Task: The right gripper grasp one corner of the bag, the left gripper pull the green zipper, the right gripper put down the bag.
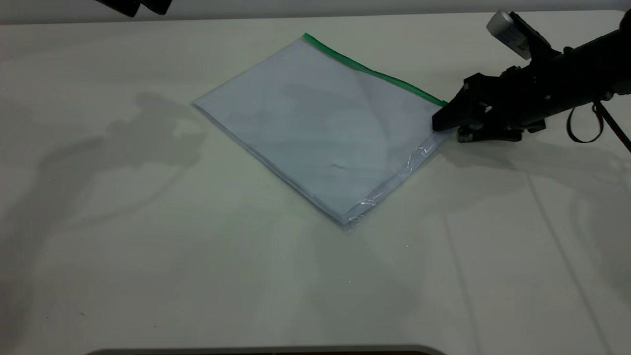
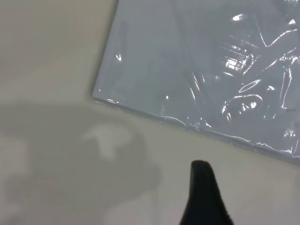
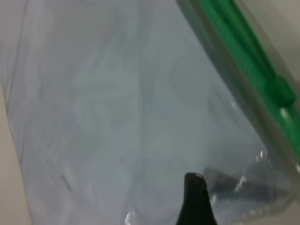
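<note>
slider tab (image 3: 281, 90) in right wrist view only

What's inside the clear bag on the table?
Inside the bag a stack of white paper shows through the plastic, filling most of it. The sheets beneath the top one are covered, so nothing else can be made out.

My right claw (image 1: 446, 118) is matte black, with wedge-shaped jaws tapering to blunt tips and small silvery screws on its underside. A pale grey cylinder (image 1: 508, 28) sits on top of it, and a thin black cable (image 1: 584, 129) loops below the arm. My left claw (image 1: 134, 6) shows only as dark, blunt, glossy-edged shapes.
</note>
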`<state>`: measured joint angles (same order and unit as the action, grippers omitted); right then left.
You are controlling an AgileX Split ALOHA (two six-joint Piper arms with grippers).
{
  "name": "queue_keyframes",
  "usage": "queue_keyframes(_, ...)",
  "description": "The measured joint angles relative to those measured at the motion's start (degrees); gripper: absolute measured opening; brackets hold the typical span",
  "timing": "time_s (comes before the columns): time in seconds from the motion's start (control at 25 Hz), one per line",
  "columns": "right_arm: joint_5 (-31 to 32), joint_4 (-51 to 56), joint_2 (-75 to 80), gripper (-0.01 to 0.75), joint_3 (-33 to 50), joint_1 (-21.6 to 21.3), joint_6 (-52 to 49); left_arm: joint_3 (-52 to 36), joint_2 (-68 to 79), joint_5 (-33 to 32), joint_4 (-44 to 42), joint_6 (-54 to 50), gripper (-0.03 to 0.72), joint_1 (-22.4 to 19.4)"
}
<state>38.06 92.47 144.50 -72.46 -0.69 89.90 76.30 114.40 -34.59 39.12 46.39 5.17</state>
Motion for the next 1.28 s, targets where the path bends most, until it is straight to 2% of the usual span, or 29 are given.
queue_keyframes(0.16,4.2,3.2,2.2,0.591,-1.7,0.0,2.2,0.0,0.0,0.0,0.0,0.0,0.565,0.0)
queue_keyframes(0.32,8.1,6.4,3.8,0.525,-1.9,0.0,4.8,0.0,0.0,0.1,0.0,0.0,0.565,0.0)
queue_keyframes(0.44,9.9,8.2,4.0,0.384,-1.9,0.0,6.3,0.0,0.0,0.1,0.0,0.0,0.565,0.0)
queue_keyframes(0.6,13.6,9.1,4.0,0.073,-1.9,0.0,8.4,0.0,0.0,0.3,0.0,0.0,0.565,0.0)
queue_keyframes(0.64,14.8,9.1,4.0,0.039,-2.0,0.0,9.1,0.0,0.0,0.3,0.0,0.1,0.565,0.0)
queue_keyframes(0.76,20.0,6.7,4.0,0.033,-3.1,0.0,10.2,0.0,0.0,0.3,0.0,3.4,0.565,0.0)
queue_keyframes(0.88,24.6,-2.6,4.0,0.033,-8.3,0.1,8.1,0.0,0.0,0.4,0.0,10.6,0.565,0.0)
queue_keyframes(1.12,26.4,-27.9,4.0,0.033,-23.3,2.7,-9.0,0.0,0.0,0.4,2.4,23.7,0.565,0.0)
queue_keyframes(1.28,27.6,-43.8,4.0,0.033,-33.8,8.0,-19.8,0.0,0.1,0.4,6.6,30.2,0.565,0.0)
